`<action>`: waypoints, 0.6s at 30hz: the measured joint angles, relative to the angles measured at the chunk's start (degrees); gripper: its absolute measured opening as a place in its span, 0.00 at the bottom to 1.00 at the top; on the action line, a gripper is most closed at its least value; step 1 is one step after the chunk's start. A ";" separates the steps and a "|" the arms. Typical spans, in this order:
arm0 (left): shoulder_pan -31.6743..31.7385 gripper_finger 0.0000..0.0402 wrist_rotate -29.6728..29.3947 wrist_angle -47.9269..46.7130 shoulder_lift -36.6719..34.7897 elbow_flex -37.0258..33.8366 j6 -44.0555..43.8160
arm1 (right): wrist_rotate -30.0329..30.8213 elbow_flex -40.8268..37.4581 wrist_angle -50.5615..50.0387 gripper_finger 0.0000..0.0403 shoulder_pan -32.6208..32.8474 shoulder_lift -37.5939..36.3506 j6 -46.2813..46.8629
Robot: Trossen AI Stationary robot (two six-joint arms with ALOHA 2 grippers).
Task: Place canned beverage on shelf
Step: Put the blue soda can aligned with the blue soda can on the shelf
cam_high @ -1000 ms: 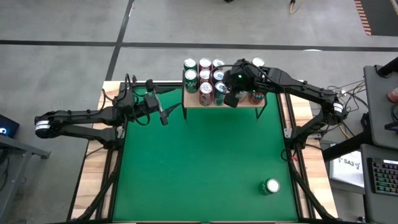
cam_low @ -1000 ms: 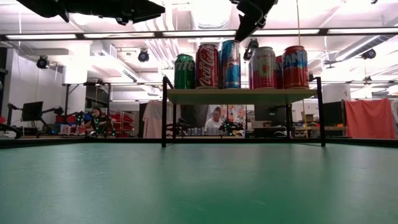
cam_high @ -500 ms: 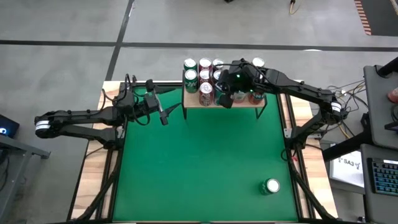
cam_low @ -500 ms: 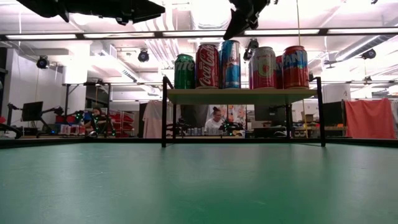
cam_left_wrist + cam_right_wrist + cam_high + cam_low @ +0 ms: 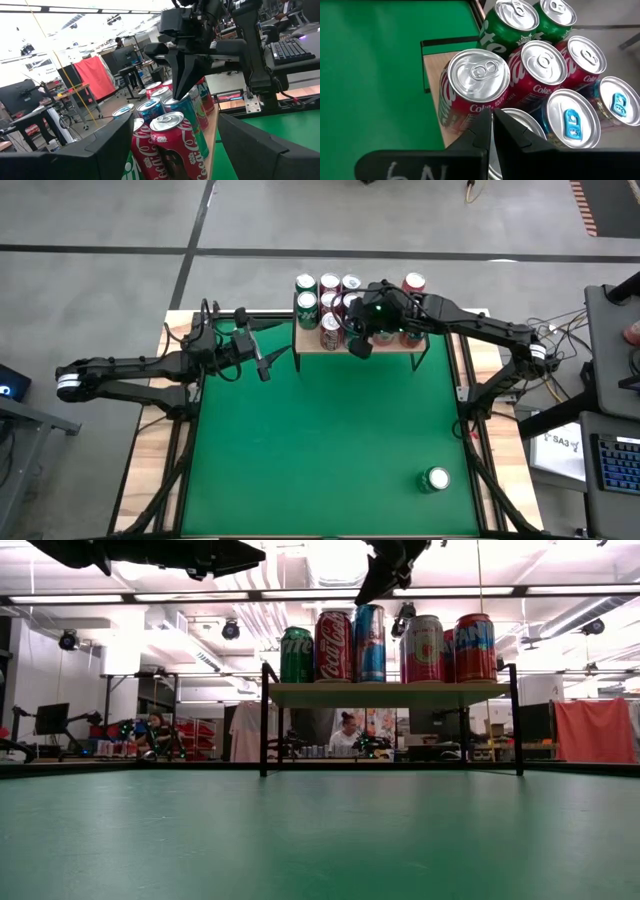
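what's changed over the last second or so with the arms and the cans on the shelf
The right gripper, shut and empty, slid above the cans toward the shelf's left side; in the high view it uncovered the rear right red can. Nothing was grasped or released. The left gripper stayed open beside the shelf's left end, the shelved cans kept their places, and the green can still stands alone near the table's front right.

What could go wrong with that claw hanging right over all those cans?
The right gripper, shut, hangs just above the tightly packed cans on the shelf; a low sweep could topple them. A red cola can stands near the board's edge and might fall off.
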 joint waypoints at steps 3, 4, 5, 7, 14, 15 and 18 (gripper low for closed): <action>0.01 0.68 0.00 0.01 0.00 0.00 0.00 | -0.13 0.00 -0.43 0.03 0.00 -0.23 -0.06; 0.02 0.68 0.00 0.01 -0.02 0.00 0.00 | -0.16 0.00 -0.59 0.03 0.00 -0.37 -0.02; 0.02 0.68 0.00 0.01 -0.02 0.00 0.00 | -0.18 0.00 -0.78 0.03 0.00 -0.44 0.00; 0.00 0.68 0.00 0.01 0.00 0.00 0.00 | -0.18 0.00 -1.05 0.03 0.00 -0.57 0.00; 0.01 0.68 0.00 0.01 -0.01 0.00 0.00 | -0.39 0.00 -1.48 0.03 0.20 -0.64 -0.36; 0.00 0.68 0.00 0.01 -0.02 0.00 0.00 | -0.38 0.00 -1.48 0.03 0.32 -0.65 -0.75; -0.01 0.68 0.00 0.01 0.00 0.00 0.00 | -0.38 0.00 -1.45 0.03 0.42 -0.88 -1.27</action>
